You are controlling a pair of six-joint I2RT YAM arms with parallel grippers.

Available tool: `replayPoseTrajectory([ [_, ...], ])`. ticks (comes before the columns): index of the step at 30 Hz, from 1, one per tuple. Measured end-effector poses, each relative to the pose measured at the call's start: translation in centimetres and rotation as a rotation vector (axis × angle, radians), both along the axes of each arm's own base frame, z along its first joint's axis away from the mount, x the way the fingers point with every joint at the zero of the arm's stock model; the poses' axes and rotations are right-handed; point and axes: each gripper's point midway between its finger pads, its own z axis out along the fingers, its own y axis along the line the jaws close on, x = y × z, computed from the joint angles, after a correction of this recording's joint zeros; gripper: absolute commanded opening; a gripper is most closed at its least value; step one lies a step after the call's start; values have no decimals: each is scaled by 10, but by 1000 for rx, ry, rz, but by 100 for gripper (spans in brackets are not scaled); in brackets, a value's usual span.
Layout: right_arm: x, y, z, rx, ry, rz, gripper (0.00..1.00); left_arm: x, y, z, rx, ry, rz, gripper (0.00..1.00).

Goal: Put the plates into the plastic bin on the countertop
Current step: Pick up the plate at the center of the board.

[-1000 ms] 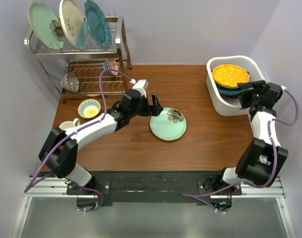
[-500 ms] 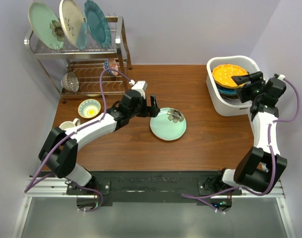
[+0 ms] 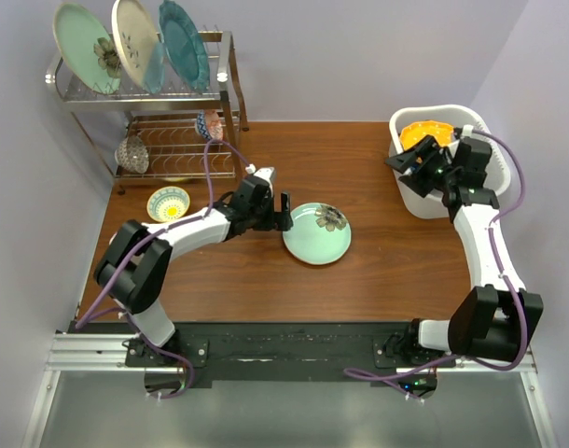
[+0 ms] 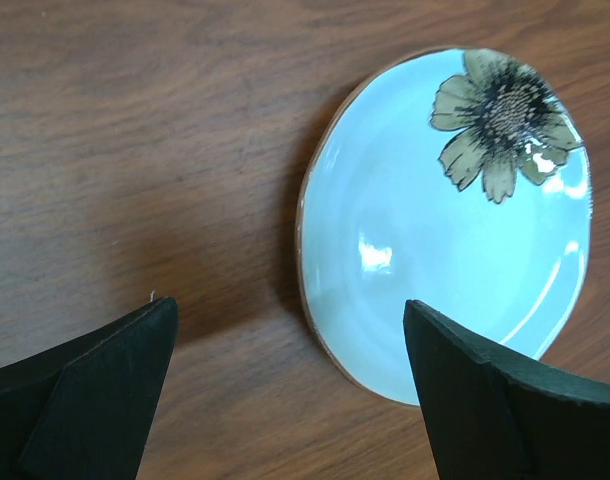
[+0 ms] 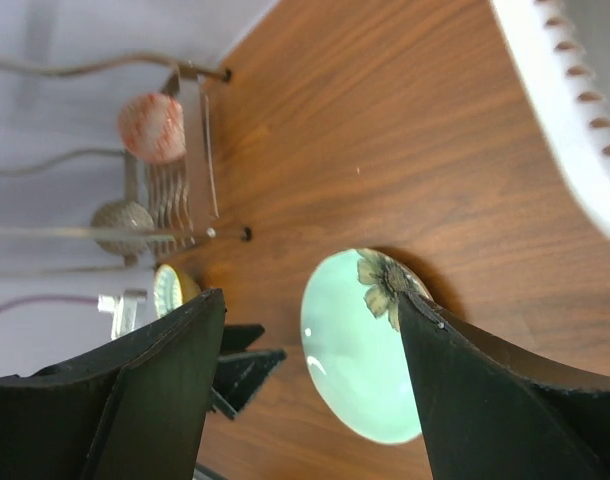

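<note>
- L gripper (image 3: 282,213): jaws spread wide, empty, set low just beside rim of pale-green flowered ceramic plate (image 3: 314,235); apparently lined up to straddle the edge for pickup.
- Plate lying flat on brown wooden worktop (image 3: 378,261), well apart from white plastic bin (image 3: 420,201); not yet binned.
- R gripper (image 3: 408,161): jaws spread, nothing held, hovering by bin's rim.
- Yellow scalloped plate (image 3: 424,131) topping stack inside bin.

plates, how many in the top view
5: pale green, cream and teal upright on the rack; a flowered one flat on the table; a yellow one in the bin, maybe more under it.
</note>
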Motion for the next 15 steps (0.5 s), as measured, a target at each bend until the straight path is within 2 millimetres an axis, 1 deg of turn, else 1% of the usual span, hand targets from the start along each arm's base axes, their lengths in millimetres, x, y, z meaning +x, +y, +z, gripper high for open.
replayPoseTrajectory([
  [2, -4, 10, -7, -28, 12, 34, 74, -1, 2, -6, 12, 17, 3, 99],
  [4, -9, 22, -19, -49, 31, 73, 73, -1, 4, -11, 18, 27, 5, 98],
  [7, -21, 37, -44, -66, 80, 123, 73, -1, 5, -16, 23, 40, 5, 97],
  [9, -30, 47, -66, -82, 129, 152, 73, -2, 4, -20, 25, 49, 3, 95],
  [10, -34, 51, -73, -86, 147, 164, 73, -3, 4, -22, 25, 55, 0, 94],
  [11, -38, 56, -85, -94, 173, 181, 73, -3, 4, -23, 24, 59, -3, 92],
  [13, -45, 63, -101, -101, 209, 208, 73, -4, 2, -25, 21, 67, -10, 90],
  [15, -52, 68, -118, -111, 248, 227, 73, -5, 0, -28, 14, 73, -18, 85],
])
